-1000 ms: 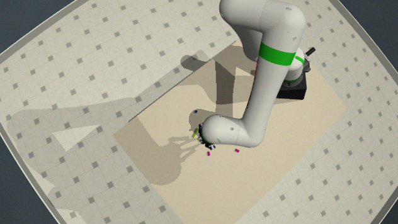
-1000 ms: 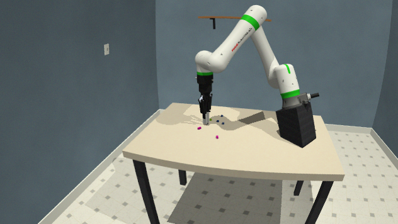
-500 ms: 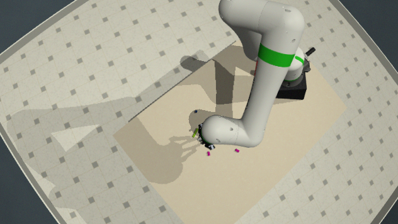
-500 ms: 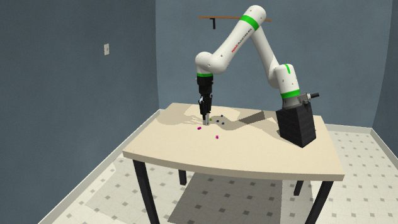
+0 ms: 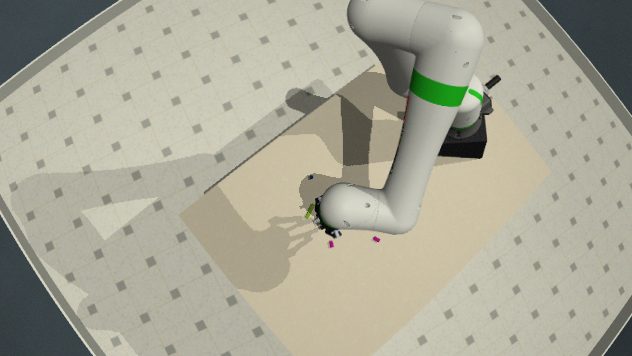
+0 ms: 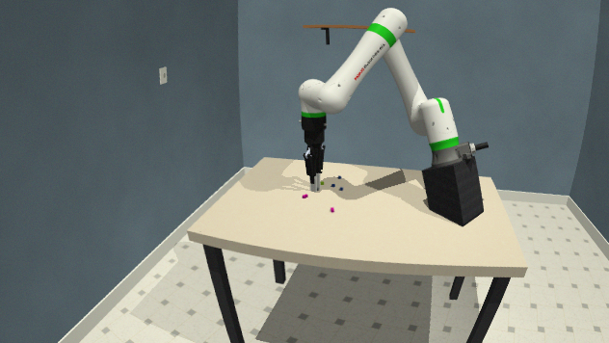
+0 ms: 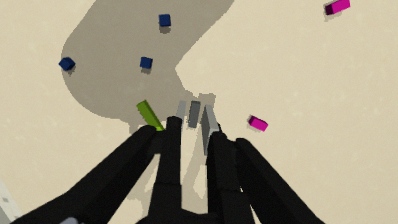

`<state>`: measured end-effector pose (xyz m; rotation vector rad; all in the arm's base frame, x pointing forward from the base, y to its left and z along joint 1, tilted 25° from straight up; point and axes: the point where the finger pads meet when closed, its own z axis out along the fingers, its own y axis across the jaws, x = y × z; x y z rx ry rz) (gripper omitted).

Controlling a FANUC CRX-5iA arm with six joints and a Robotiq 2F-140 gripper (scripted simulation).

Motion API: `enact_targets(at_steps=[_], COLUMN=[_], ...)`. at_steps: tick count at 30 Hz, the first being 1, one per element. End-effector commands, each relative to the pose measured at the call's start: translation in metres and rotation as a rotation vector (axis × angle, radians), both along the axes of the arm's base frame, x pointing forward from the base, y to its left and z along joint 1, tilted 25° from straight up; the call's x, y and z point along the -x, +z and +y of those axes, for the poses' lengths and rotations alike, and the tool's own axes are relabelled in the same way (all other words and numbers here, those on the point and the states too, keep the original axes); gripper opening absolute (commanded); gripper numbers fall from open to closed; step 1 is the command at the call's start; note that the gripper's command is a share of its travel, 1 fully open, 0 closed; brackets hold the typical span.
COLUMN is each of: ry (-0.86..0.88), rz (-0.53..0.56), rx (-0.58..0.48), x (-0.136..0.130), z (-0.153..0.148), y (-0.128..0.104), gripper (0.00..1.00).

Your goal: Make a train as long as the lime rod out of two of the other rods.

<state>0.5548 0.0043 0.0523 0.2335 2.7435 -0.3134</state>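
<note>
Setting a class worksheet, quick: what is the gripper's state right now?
Gripper: narrowly open, fingers straddling the flat-lying grey rod, slight gaps either side; holding nothing.
</note>
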Motion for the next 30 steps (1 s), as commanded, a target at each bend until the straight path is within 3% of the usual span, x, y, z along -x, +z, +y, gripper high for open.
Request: enact_targets(at_steps=[1, 19, 20, 30], ry=[0.0, 0.0, 0.0, 0.0], rz=[0.0, 0.0, 0.0, 0.0], rx=[0.0, 0.0, 0.0, 0.0], x=[-0.0001, -0.0001, -0.0001, -0.0001], z=[0.0001, 0.0001, 0.0001, 0.0001], y=[0.0002, 0.0002, 0.0002, 0.0002], gripper=[0.15, 0.15, 0.03, 0.03])
